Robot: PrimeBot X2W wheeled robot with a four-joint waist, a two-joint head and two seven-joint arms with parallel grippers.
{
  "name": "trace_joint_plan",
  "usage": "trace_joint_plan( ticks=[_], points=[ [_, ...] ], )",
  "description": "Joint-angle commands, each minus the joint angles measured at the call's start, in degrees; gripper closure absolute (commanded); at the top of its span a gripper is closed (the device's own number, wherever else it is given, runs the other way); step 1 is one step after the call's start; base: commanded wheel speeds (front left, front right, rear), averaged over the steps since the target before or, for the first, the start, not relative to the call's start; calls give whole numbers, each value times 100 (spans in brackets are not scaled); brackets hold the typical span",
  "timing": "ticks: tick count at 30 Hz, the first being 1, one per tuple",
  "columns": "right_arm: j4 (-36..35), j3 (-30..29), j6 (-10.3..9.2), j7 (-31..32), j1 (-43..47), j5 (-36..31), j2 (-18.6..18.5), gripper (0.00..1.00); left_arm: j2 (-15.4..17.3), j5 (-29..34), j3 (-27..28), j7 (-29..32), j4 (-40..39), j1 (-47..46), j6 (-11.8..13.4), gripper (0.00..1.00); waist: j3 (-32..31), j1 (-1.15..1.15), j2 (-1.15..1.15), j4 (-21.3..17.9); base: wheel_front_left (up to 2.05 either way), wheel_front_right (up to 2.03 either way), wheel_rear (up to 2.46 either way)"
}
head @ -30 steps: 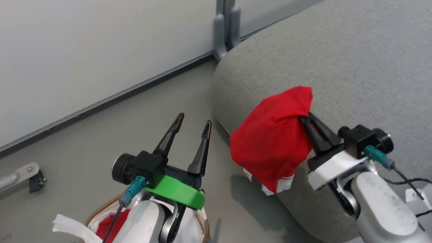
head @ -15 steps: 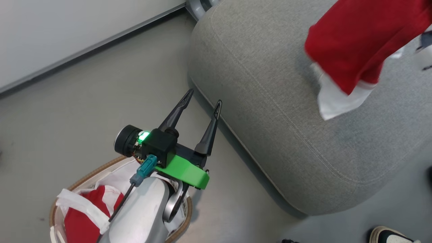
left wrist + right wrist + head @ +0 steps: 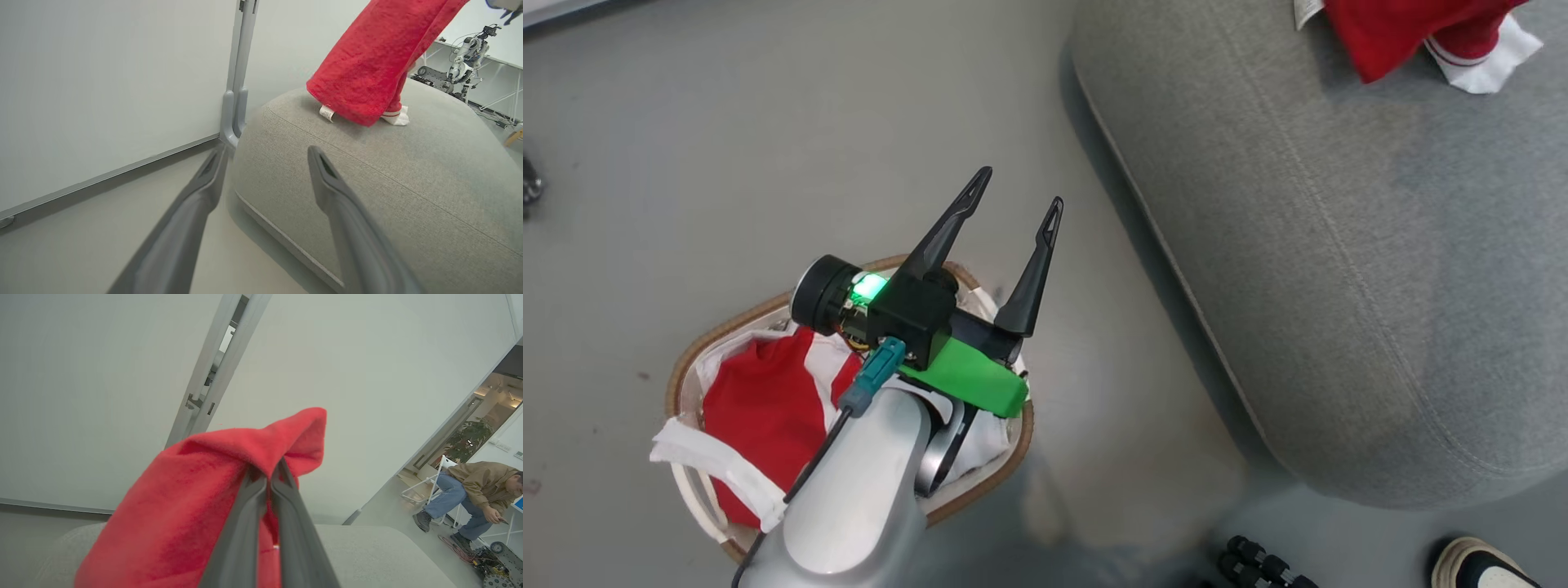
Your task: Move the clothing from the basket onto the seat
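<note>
Carried further onto the seat (image 3: pixel 388 196), the clothing (image 3: pixel 367 61) hangs clamped in the right gripper (image 3: pixel 270 467), hem touching, while the left gripper (image 3: pixel 1018 189) hovers, jaws apart, above the basket (image 3: pixel 672 392).

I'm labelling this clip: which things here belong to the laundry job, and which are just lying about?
Belong: basket; red clothing in it; red garment pinched by right gripper, its lower end on the seat; left gripper, open.
Lying about: shoe; seated person; partition post.

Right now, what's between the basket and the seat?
Bare grey floor, seen in the head view; the basket and seat stand apart.
</note>
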Motion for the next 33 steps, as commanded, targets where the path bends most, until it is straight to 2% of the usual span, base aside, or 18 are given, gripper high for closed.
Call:
trace_joint_plan(
  ticks=[1, 2, 4, 5, 12, 20, 27, 33],
  points=[
    [183, -107, -8, -12, 183, -86, 47, 100, 32, 38, 32, -2, 24, -122, -20, 0, 396, -1, 0, 409, 0, 0, 0],
    [283, -210, -9, -12, 272, -126, 67, 100, 28, 37, 36, -2, 32, -130, -20, 0, 399, -1, 0, 428, 0, 0, 0],
    [537, -397, -8, -12, 499, -195, 176, 27, 28, 36, 57, -2, 60, -123, -20, 0, 387, -1, 0, 458, 0, 0, 0],
    [653, -514, -8, -12, 629, -231, 224, 0, 28, 40, 72, -2, 72, -111, -20, 0, 371, -1, 0, 470, 0, 0, 0],
    [998, -1175, -8, -12, 1569, -422, 604, 0, 29, 33, 296, -2, 156, 125, 4, 0, 75, -1, 0, 419, 0, 0, 0],
    [490, -1422, -8, -12, 2627, -404, 1065, 0, 30, -4, 661, -2, 172, 470, 147, 0, -528, -1, 0, 469, 0, 0, 0],
    [-294, -1137, -8, -12, 3508, -92, 1442, 0, 30, -48, 1143, -2, 100, 858, 365, 0, -1117, -1, 0, 846, 0, 0, 0],
    [-759, -599, -8, -12, 3784, 85, 1802, 0, 29, 127, 1612, -2, 34, 1198, 391, 0, -1480, -1, 0, 1207, 0, 0, 0]
  ],
)
